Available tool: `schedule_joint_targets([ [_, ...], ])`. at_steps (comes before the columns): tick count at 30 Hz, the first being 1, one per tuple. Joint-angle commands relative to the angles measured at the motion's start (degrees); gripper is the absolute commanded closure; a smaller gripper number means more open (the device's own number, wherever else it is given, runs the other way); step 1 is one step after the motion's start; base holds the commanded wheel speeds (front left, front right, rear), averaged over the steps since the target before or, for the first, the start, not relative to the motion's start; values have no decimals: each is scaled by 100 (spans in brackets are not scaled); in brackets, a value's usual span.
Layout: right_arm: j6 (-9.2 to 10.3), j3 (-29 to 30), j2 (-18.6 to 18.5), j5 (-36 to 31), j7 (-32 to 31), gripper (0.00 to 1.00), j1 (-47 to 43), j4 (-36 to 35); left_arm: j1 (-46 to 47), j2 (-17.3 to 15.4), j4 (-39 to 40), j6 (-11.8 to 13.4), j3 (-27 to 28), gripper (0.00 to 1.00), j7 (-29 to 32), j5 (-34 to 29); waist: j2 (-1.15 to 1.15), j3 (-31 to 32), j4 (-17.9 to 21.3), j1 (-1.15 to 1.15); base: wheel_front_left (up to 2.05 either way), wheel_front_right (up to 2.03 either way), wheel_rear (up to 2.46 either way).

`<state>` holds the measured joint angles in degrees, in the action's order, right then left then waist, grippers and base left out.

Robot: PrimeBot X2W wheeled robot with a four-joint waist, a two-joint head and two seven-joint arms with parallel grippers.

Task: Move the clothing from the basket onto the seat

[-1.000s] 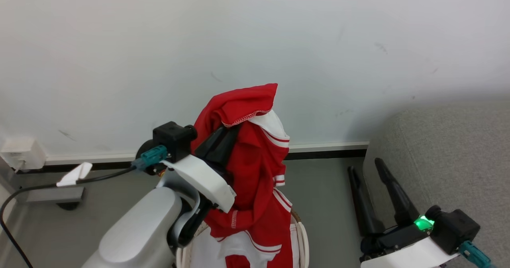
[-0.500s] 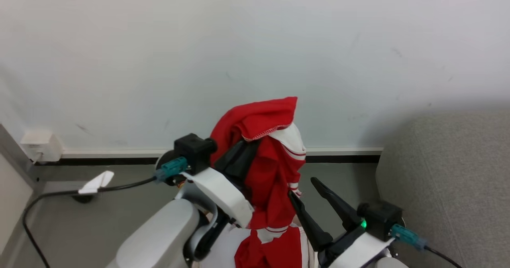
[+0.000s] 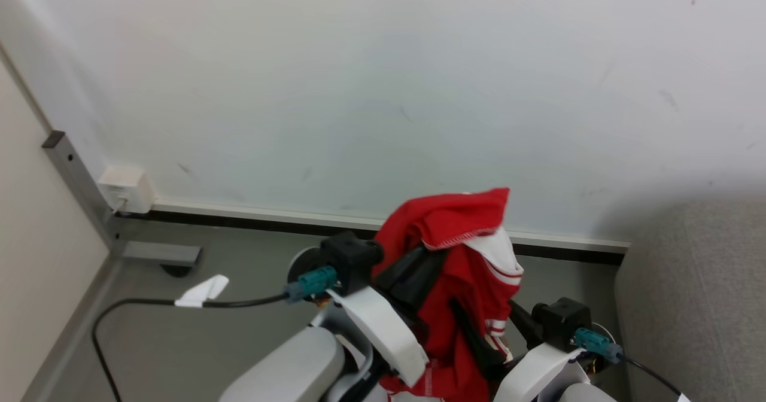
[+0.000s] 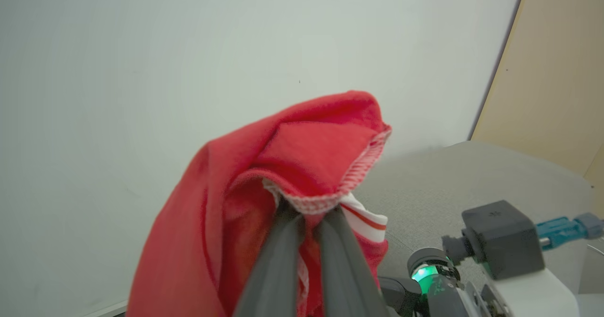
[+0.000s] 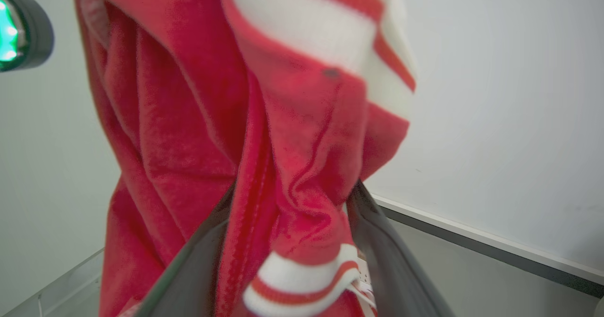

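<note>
A red garment (image 3: 461, 252) with white stripes and white stitching hangs in the air in front of the wall. My left gripper (image 3: 440, 255) is shut on its upper fold; in the left wrist view the two fingers pinch the stitched hem (image 4: 309, 208) of the garment (image 4: 292, 156). My right gripper (image 3: 482, 309) is open just right of it and lower down. In the right wrist view its spread fingers (image 5: 387, 251) stand on either side of the hanging cloth (image 5: 292, 133). The grey sofa (image 3: 700, 294) is at the right edge. The basket is out of view.
A pale wall with a dark baseboard (image 3: 251, 221) lies straight ahead. A white wall box (image 3: 122, 189) and a grey metal post (image 3: 75, 177) stand at the left. A black cable with a white tag (image 3: 200, 290) runs over the grey floor.
The camera has tilted up and swung, dropping the basket from view. My right gripper moved left from beside the sofa until its fingers flank the hanging garment. The left gripper still holds it.
</note>
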<state>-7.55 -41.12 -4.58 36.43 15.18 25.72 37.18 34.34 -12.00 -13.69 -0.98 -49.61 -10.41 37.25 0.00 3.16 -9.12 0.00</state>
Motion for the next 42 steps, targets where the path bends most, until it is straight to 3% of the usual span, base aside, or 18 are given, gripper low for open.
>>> schedule_joint_targets([
  [1, 12, -24, 13, 54, -5, 0, 59, 64, -76, 22, 59, 0, -31, 100, 11, -30, 0, 4, -94, 0, 0, 0, 0],
  [5, 12, -177, 28, 152, -5, 0, 127, 366, -130, 63, 206, -21, -159, 100, 58, -37, 0, 6, -304, 0, 0, 0, 0],
  [6, 12, -240, 33, 212, -5, 15, 140, 432, -135, 63, 233, -22, -172, 100, 61, -36, 0, 7, -336, 0, 0, 0, 0],
  [7, 12, -312, 36, 271, -5, 79, 152, 502, -138, 59, 250, -23, -178, 100, 58, -36, 0, 10, -365, 0, 0, 0, 0],
  [8, 12, -413, 36, 356, -5, 100, 166, 580, -142, 49, 262, -18, -183, 100, 66, -37, 0, 15, -391, 0, 0, 0, 0],
  [16, 12, -771, -101, 927, -4, 100, 477, 782, -194, -50, 280, 59, -169, 100, 76, 0, 0, 60, -417, 0, 0, 0, 0],
  [25, 12, 21, -361, 684, -4, 100, 476, 287, -331, -118, 188, 166, -103, 98, 12, 117, 0, 23, -76, 0, 0, 0, 0],
  [27, 12, 249, -417, 608, -3, 100, 406, 144, -363, -113, 172, 190, -102, 59, -5, 142, 0, 9, 30, 0, 0, 0, 0],
  [28, 12, 348, -427, 564, -3, 100, 353, 79, -381, -100, 166, 196, -92, 8, -22, 169, 0, 3, 86, 0, 0, 0, 0],
  [29, 12, 453, -439, 497, -3, 100, 315, -1, -398, -90, 160, 186, -92, 0, -35, 183, 0, -3, 150, 0, 0, 0, 0],
  [42, 12, 1929, -786, -327, -3, 100, 86, -545, -658, 66, 49, 5, -369, 0, -195, 138, 0, -139, 1372, 0, 0, 0, 0],
])
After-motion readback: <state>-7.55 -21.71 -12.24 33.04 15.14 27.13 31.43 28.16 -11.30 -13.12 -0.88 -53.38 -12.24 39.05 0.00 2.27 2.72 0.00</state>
